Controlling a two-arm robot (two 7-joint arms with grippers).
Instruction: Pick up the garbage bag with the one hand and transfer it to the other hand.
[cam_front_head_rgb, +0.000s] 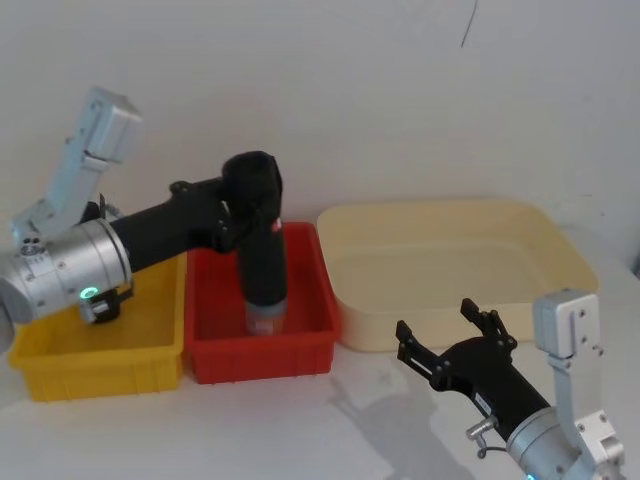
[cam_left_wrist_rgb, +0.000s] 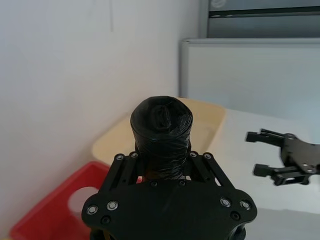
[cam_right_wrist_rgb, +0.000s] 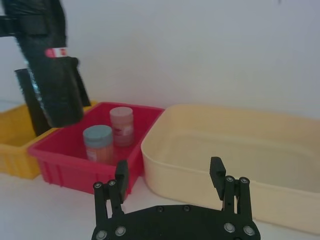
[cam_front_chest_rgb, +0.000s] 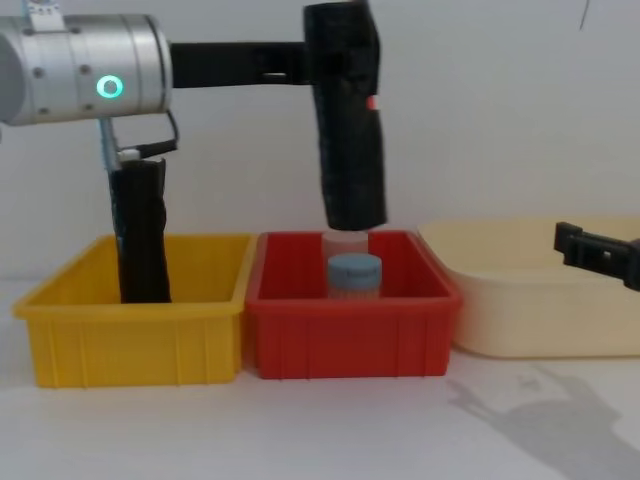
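Observation:
The garbage bag (cam_front_head_rgb: 262, 250), a crinkled black roll with a small red side mark (cam_right_wrist_rgb: 55, 52), hangs upright above the red bin (cam_front_head_rgb: 260, 355). My left gripper (cam_front_head_rgb: 250, 210), on the wrist with the green ring light, is shut on the bag's upper part (cam_front_chest_rgb: 348, 130). In the left wrist view the roll's top end (cam_left_wrist_rgb: 161, 132) sticks up between the fingers (cam_left_wrist_rgb: 125, 167). My right gripper (cam_front_head_rgb: 436, 318) stands open and empty low at the right, in front of the cream tub (cam_front_head_rgb: 440, 212), well apart from the bag. It also appears open in the right wrist view (cam_right_wrist_rgb: 169, 167) and far off in the left wrist view (cam_left_wrist_rgb: 252, 153).
A thinner black roll (cam_front_chest_rgb: 140, 240) stands upright in the yellow bin (cam_front_chest_rgb: 120, 340) at the left. Two small jars (cam_right_wrist_rgb: 98, 142) (cam_right_wrist_rgb: 121, 125) sit in the red bin under the bag. The cream tub is empty. White tabletop lies in front of the bins.

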